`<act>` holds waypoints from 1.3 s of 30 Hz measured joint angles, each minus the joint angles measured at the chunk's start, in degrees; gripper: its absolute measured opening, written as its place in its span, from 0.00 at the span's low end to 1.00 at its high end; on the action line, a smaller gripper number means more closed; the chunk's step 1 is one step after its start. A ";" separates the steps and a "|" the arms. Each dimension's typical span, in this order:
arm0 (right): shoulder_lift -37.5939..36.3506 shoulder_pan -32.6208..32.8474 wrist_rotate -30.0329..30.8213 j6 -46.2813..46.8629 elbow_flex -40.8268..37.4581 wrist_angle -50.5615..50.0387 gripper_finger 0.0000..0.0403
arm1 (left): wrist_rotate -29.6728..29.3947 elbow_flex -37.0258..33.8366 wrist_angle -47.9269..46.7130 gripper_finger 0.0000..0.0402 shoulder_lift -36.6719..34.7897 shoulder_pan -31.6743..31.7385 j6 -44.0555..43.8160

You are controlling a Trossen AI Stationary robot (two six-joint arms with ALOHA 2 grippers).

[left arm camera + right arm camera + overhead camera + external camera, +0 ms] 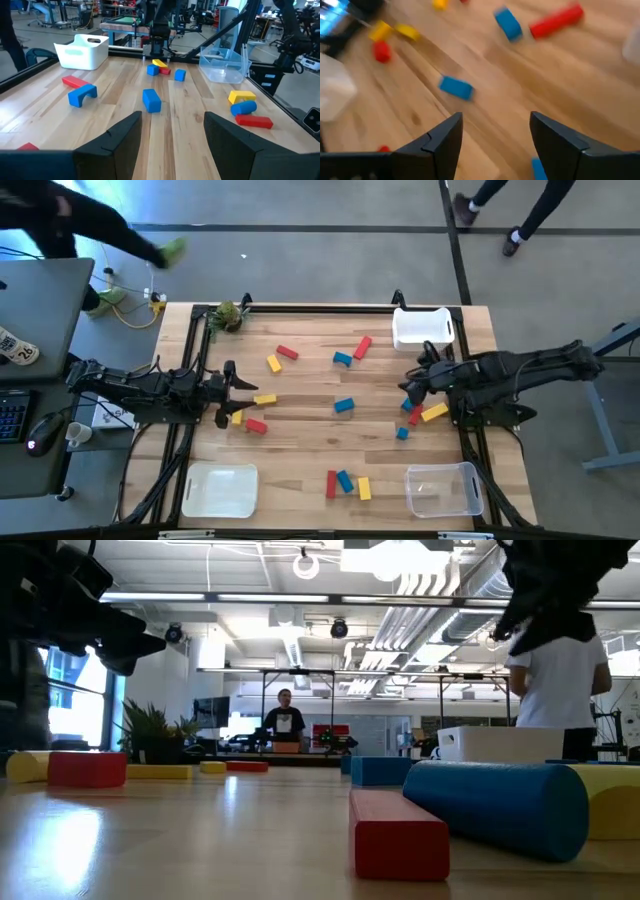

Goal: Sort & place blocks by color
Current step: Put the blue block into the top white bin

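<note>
On the table [300, 430], about fifteen blocks [344, 406], three bins [220, 490], left tool [226, 392] wide, right tool [411, 388] wide.

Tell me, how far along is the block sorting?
Nothing looks sorted: the white bin, clear bin and tray hold no blocks. Both pincers, left and right, are open and empty. Blocks lie scattered on the table; all remain.

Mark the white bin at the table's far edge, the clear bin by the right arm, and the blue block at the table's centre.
white bin [421, 340]: high view, on its front rim.
clear bin [473, 489]: high view, on its right wall.
blue block [344, 406]: high view, on its top face.
</note>
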 joint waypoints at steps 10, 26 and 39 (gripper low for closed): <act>10.77 0.00 -5.07 3.00 0.00 -6.92 0.54 | -0.07 0.00 0.00 0.50 0.02 0.00 -1.19; 25.48 -0.04 -10.00 -3.44 -0.04 -6.84 0.54 | -0.19 0.02 -0.02 0.50 0.00 0.00 -1.21; 35.22 -0.05 -7.98 -1.86 -0.07 -5.69 0.54 | -0.17 -0.01 -0.03 0.50 -0.01 0.00 -1.21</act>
